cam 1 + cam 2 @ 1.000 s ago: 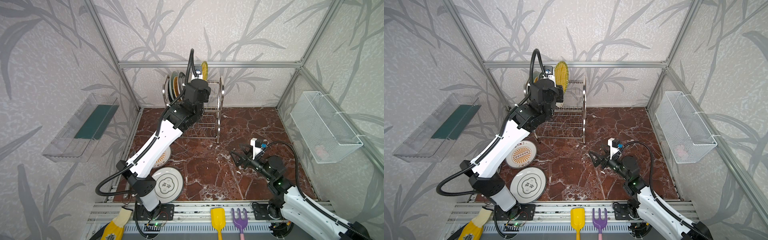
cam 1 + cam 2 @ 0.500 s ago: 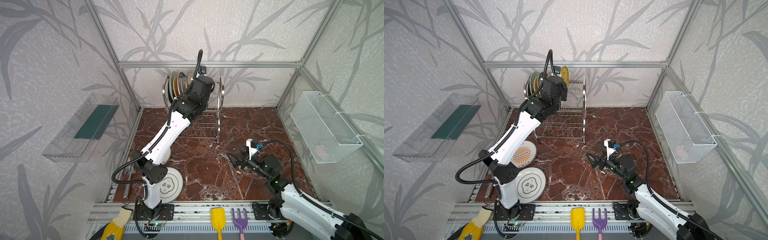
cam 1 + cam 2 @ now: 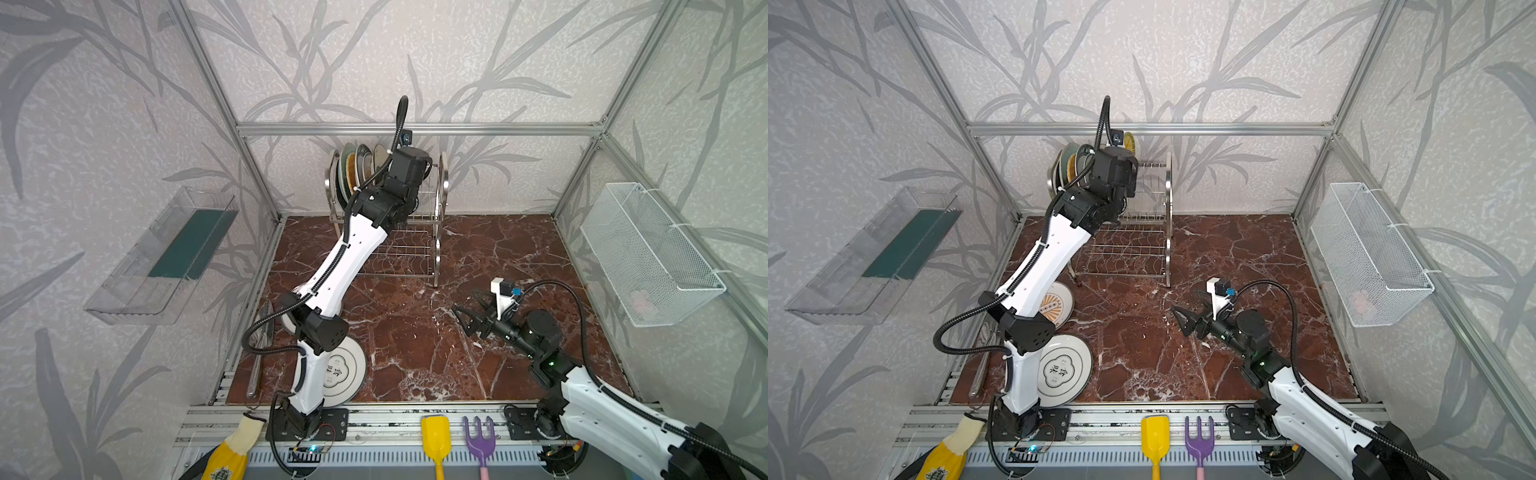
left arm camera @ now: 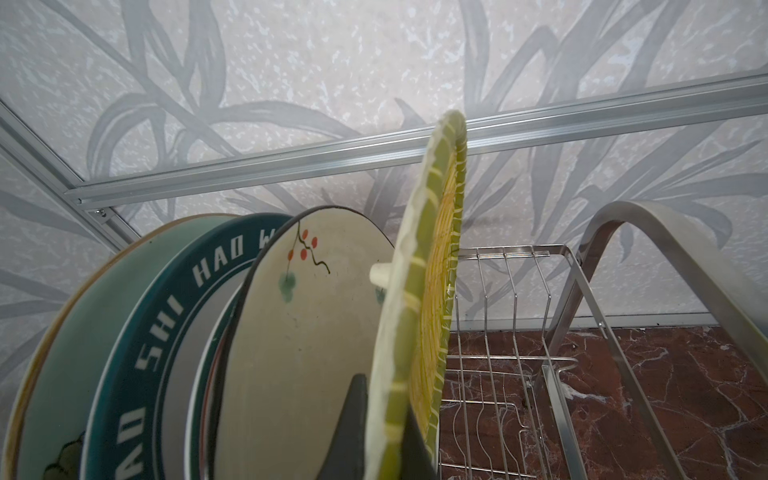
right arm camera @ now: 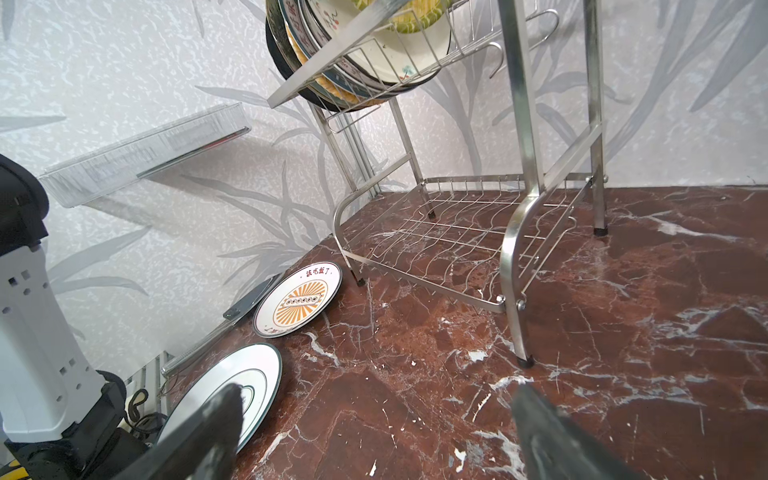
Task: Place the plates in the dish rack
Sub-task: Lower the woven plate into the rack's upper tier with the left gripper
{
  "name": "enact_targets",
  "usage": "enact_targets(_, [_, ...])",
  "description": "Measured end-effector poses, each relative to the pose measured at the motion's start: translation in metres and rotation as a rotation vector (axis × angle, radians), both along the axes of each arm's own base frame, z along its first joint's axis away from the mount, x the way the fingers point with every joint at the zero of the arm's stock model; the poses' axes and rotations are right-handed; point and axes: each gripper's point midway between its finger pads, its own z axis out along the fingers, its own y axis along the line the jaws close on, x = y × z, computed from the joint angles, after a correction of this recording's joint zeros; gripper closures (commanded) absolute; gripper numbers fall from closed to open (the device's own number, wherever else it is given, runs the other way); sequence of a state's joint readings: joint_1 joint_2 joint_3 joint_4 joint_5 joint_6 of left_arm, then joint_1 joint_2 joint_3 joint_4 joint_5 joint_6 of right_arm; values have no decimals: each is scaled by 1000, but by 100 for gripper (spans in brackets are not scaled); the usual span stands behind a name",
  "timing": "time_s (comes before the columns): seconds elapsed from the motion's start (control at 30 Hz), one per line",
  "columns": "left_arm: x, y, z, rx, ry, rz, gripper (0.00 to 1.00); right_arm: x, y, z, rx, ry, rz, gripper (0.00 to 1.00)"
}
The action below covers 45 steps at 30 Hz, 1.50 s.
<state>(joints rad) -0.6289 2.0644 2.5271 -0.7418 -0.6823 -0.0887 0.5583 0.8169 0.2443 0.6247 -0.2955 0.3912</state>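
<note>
Yellow striped plate (image 4: 415, 291) in left fingers (image 4: 353, 415) — at dish rack (image 4: 706, 286); right fingers (image 5: 208, 436) wide

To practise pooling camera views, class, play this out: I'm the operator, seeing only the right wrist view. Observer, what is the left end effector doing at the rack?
Observer: The left end effector is shut on the yellow striped plate, held on edge beside the cream floral plate in the dish rack.
Operator: Anything on the right wall?
Observer: A white wire-mesh basket hangs there, with something pink inside.
</note>
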Motion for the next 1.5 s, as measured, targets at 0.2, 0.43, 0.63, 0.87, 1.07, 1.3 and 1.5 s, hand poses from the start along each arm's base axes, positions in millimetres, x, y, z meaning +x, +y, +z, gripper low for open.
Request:
enact_targets(0.2, [4,0,-9,3,18,16,100,1,0,0,-1,1,-3,1])
enact_targets(0.43, [4,0,-12,2,25,23,100,2,0,-3,-5,8,-7,1])
enact_targets(0.63, [5,-1,-17,-12,35,29,100,2,0,-4,-7,11,-6,1])
enact_targets(0.87, [9,-3,-26,-26,50,32,100,2,0,-4,-8,12,-6,1])
enact_targets(1.07, [10,-3,-26,-43,51,33,100,2,0,-5,-9,16,-6,1])
enact_targets(1.3, [9,-2,-29,-52,62,35,95,3,1,-7,-12,19,-7,1])
enact_targets(1.5, [7,-2,-34,-54,80,34,93,4,0,-9,-16,26,-13,1])
